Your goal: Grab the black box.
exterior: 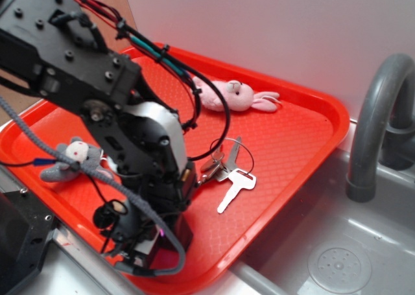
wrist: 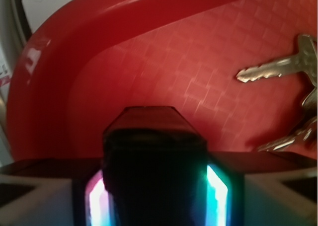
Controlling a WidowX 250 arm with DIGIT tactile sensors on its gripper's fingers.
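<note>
Down at the near edge of the red tray [exterior: 311,123] the gripper [wrist: 155,186] has its fingers [wrist: 97,201] pressed against both sides of the black box [wrist: 151,151], which sits low on the tray floor, so this looks like a secure hold. Left, the curved rim crowds close; right, the keys [wrist: 278,69] lie clear, with open room above for lifting.

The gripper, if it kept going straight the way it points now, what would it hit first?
The gripper already has the black box between its fingers, so that is met. Beyond it lies the bare floor of the red tray, then its raised rim; how far is unclear. The keys sit off to the side.
</note>
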